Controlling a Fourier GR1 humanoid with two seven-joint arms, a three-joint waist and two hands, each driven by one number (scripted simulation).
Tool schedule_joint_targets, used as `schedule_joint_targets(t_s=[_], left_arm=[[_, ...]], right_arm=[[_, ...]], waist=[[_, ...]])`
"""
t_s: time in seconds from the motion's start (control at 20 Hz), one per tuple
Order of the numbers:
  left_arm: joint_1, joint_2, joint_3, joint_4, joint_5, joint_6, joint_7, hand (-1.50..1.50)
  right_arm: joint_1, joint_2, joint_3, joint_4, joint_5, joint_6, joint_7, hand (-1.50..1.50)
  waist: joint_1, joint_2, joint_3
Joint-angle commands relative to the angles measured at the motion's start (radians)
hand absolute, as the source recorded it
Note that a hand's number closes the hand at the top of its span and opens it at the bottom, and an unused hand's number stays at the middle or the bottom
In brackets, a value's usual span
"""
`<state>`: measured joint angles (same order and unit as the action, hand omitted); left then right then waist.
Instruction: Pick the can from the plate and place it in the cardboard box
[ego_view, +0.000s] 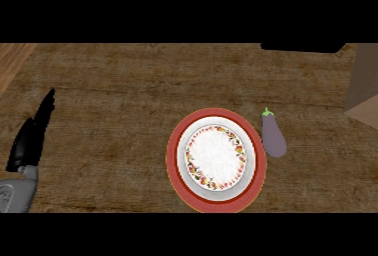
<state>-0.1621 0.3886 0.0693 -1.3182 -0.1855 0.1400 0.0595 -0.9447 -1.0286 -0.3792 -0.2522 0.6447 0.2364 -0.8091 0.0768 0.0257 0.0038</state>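
The left hand (29, 137) comes in at the lower left of the frame, its grey forearm cut by the bottom edge. The black fingers point up, leaning toward the upper right, held together and uncurled, and nothing is in them. It rests near the left edge, well apart from everything else on the counter (118, 90), a brown surface with a rough wood-like grain that fills most of the view.

Lower centre, slightly to the right, sits the plate (179, 150). It has a wide red rim, a pale grey ring inside that, and a white middle circled by a band of small red and yellow marks. The plate's white middle is bare, and no can shows on it or anywhere else in the view.

Just beside the plate's right edge lies an eggplant (274, 137), pale purple, long, with a small green stem at its upper end. It lies lengthwise up the frame and seems to just touch the red rim, though I cannot tell for certain.

At the right edge, upper part, a tan slab with a slanted lower corner enters the frame: the cardboard box (363, 85), mostly cut off. The right hand does not show.
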Motion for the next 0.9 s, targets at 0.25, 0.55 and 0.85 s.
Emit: schedule_joint_targets(t_s=[0.25, 0.55, 0.85], left_arm=[[0.003, -0.019, 0.001, 0.033, 0.006, -0.010, -0.028, 0.00], [-0.029, -0.021, -0.011, 0.000, -0.010, -0.004, 0.005, 0.00], [-0.042, -0.029, -0.013, 0.014, -0.010, -0.007, -0.010, 0.00]], right_arm=[[-0.120, 0.144, 0.012, 0.076, 0.021, -0.035, 0.139, 1.50], [-0.127, 0.207, 0.032, 0.101, 0.050, -0.100, 0.179, 1.50], [-0.174, 0.238, 0.029, 0.152, 0.059, -0.126, 0.339, -1.50]], waist=[[0.008, 0.008, 0.000], [0.018, 0.014, 0.002], [0.037, 0.024, 0.002]])
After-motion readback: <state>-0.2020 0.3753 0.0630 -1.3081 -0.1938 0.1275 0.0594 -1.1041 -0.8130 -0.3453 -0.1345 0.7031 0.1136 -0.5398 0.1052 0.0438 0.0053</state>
